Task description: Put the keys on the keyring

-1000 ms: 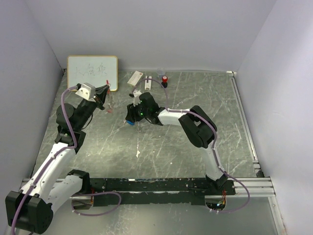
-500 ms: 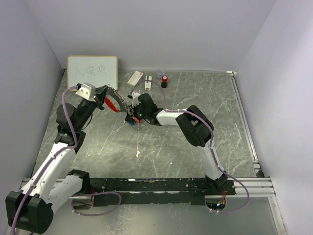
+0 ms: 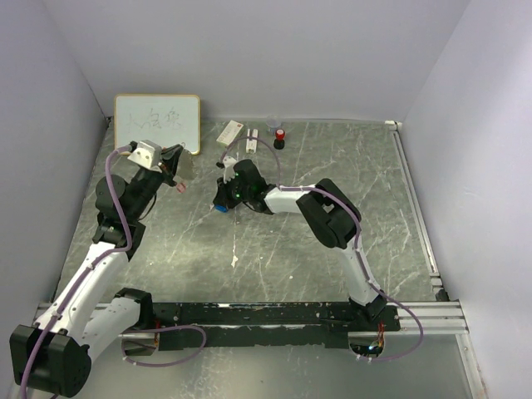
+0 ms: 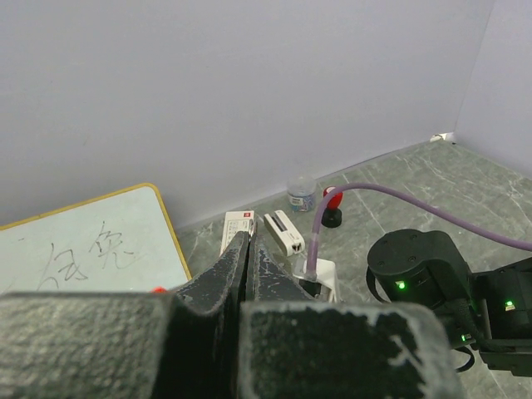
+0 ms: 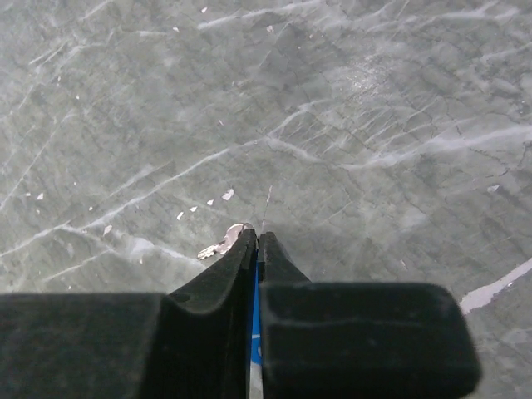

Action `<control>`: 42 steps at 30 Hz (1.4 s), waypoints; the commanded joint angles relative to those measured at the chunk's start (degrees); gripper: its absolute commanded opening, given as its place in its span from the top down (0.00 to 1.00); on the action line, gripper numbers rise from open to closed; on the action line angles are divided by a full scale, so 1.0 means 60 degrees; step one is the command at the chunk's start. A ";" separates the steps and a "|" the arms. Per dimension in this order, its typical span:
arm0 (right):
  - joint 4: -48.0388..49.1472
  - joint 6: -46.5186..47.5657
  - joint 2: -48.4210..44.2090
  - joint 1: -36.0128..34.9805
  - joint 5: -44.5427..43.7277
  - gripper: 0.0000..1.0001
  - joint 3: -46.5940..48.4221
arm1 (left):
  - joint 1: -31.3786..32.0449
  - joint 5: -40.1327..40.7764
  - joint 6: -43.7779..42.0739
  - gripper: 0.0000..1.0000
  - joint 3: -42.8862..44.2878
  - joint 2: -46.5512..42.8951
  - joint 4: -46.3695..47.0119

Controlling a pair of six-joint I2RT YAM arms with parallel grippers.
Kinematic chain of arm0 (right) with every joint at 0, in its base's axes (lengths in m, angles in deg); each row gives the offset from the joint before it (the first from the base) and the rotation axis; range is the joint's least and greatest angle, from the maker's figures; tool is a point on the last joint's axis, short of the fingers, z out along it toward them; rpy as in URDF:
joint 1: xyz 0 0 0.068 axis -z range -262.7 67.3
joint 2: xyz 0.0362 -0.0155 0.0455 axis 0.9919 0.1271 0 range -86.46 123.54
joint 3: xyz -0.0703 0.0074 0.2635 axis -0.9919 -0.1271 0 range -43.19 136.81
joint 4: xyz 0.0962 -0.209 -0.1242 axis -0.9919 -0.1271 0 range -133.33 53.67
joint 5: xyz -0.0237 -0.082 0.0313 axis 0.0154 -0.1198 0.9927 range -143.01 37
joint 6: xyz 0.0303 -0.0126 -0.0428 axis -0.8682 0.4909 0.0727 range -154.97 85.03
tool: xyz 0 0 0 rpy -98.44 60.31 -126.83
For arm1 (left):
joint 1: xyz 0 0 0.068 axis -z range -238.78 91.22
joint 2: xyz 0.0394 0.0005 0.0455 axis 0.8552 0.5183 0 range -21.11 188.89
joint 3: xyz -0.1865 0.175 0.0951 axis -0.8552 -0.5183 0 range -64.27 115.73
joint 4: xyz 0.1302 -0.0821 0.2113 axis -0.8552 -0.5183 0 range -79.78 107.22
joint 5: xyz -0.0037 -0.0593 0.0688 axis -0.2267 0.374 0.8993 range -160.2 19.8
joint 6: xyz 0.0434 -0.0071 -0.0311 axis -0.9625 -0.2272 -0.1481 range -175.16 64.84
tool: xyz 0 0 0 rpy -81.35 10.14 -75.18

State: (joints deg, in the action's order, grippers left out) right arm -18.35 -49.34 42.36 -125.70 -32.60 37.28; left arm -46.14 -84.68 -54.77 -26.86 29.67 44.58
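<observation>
And the right gripper (image 5: 256, 239) is clamped tight, the blue-headed key (image 3: 220, 209) pinched between its fingers, its silver blade (image 5: 223, 244) poking out at the tips just above the grey table (image 5: 374, 125). Over on the other side the left gripper (image 4: 251, 243) is closed too, up off the table, with the keyring (image 3: 180, 186) dangling beneath it (only a red bit of it shows clearly), the two grippers apart, near the whiteboard (image 3: 157, 122)

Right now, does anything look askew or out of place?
Nothing spilled or damaged. The blue key sits askew in the shut right tool, its blade poking out sideways past the tips.
</observation>
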 commanded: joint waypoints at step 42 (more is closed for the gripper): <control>0.0968 0.2784 -1.1119 0.1273 -0.2219 1.00 -0.6202 | -0.0123 -0.8413 0.3078 0.93 0.1998 0.3907 0.4248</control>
State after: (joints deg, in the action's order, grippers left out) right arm -14.68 -35.27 -22.71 -118.92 -50.79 1.70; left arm -46.38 -127.13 -43.39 -17.77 51.11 57.67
